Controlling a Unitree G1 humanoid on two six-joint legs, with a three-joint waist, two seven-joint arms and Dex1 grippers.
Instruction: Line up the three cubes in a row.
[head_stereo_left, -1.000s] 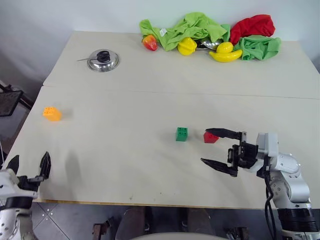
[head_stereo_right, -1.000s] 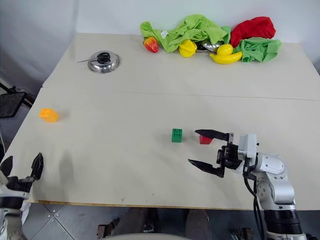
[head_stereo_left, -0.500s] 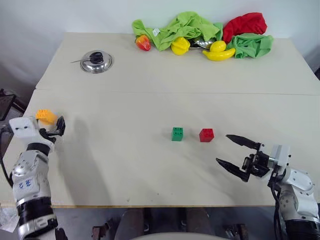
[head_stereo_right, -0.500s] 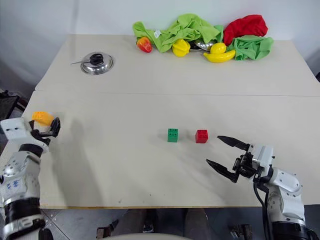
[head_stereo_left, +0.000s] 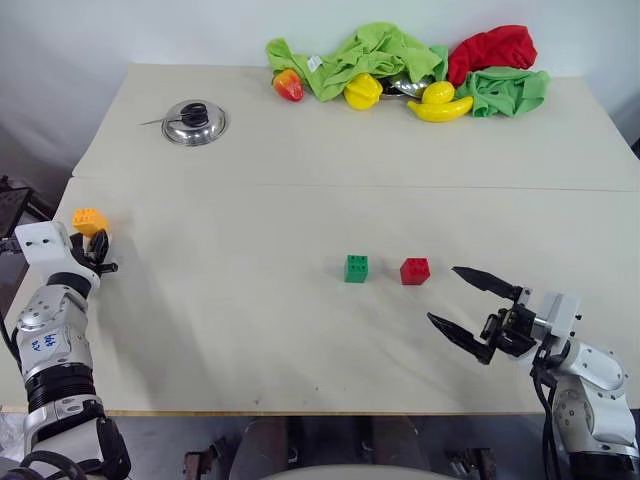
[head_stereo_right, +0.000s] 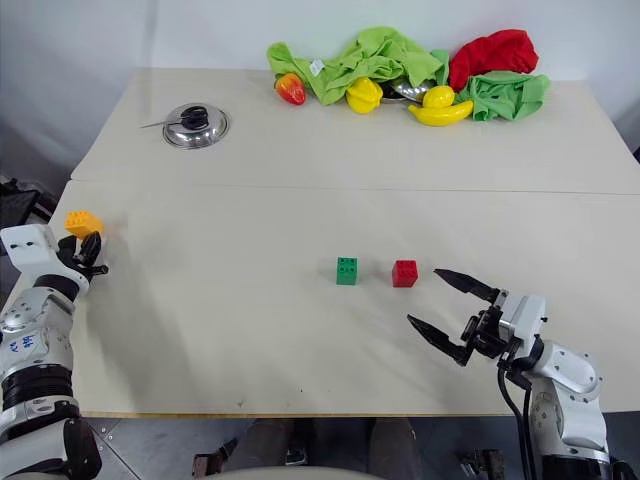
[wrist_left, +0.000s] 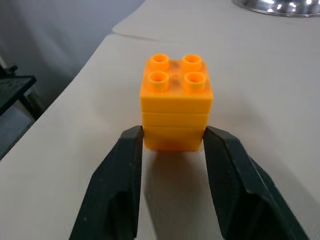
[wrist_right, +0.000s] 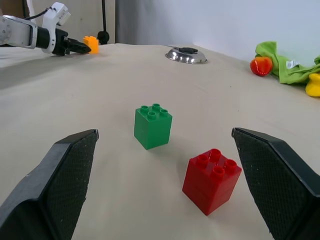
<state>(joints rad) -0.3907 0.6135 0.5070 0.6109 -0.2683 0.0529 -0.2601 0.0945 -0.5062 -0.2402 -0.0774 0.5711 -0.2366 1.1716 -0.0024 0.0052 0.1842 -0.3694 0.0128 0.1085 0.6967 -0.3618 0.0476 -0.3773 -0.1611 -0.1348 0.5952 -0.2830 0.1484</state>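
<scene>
Left wrist view is showing you the left gripper clamping the orange cube; your right gripper is gaping empty near the red cube

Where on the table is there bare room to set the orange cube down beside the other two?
Bare tabletop runs from the orange cube to the green cube, so the spot left of green is free. The gap between green and red cube is narrow. The far edge is crowded with cloths and toy fruit.
</scene>
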